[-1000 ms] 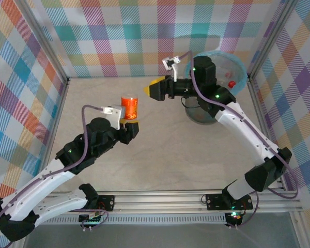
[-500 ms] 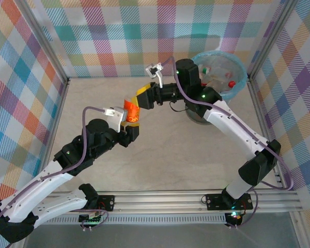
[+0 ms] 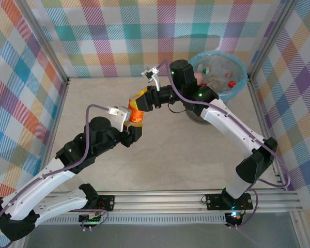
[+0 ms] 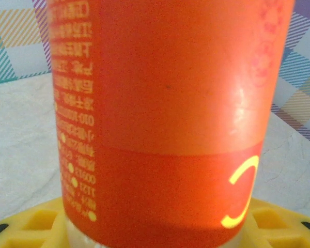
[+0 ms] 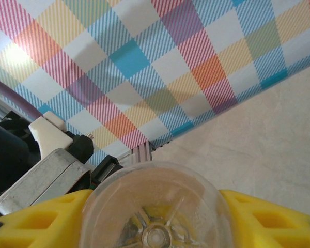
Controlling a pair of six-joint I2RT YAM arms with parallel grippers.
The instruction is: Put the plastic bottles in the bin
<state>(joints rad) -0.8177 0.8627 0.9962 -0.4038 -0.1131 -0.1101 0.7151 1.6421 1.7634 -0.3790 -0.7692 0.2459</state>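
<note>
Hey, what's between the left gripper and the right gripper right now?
The orange bottle, tilted, spans the gap in the top view. The left gripper holds its near end, and the right gripper has its fingers either side of the far end.

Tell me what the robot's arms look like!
Both arms are white tubes with chunky black joints: the left arm and the right arm. A purple cable loops along each one. Small green lights glow on the right. The left gripper and right gripper have yellow fingers.
</note>
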